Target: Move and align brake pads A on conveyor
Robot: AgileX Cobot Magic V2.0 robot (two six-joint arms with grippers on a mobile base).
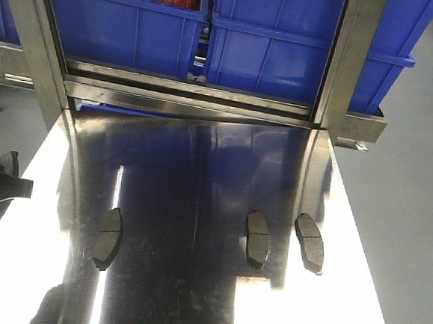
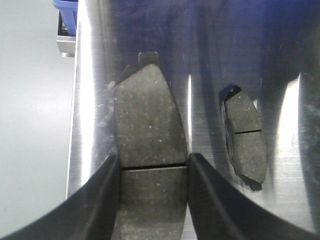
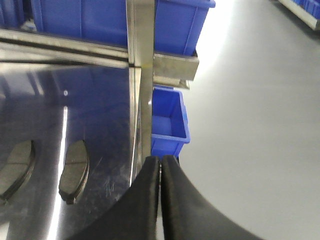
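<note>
Entry: brake pads A, four in lot. Held pad (image 2: pixel 150 110) sits between the fingers of the left claw (image 2: pixel 152 160), which is closed against its two long edges at the groove; it is clear of the worktop (image 1: pixel 200 176). Step judged: pick-up of one pad, with transfer to the conveyor (not in any view) to follow. The next move calls for a level carry without twisting, then a set-down square to the belt. Appearance: dark grey, speckled, slightly curved oblong, one groove across the face. Near pad (image 2: pixel 244 139) lies flat just beside it, apart. Middle pad (image 1: pixel 257 239) and right pad (image 1: pixel 309 242) lie lengthwise, near each other, toward the right edge. Right claw (image 3: pixel 160 200): fingers pressed together, empty, over that edge. Beyond: blue bins (image 1: pixel 137 21).
</note>
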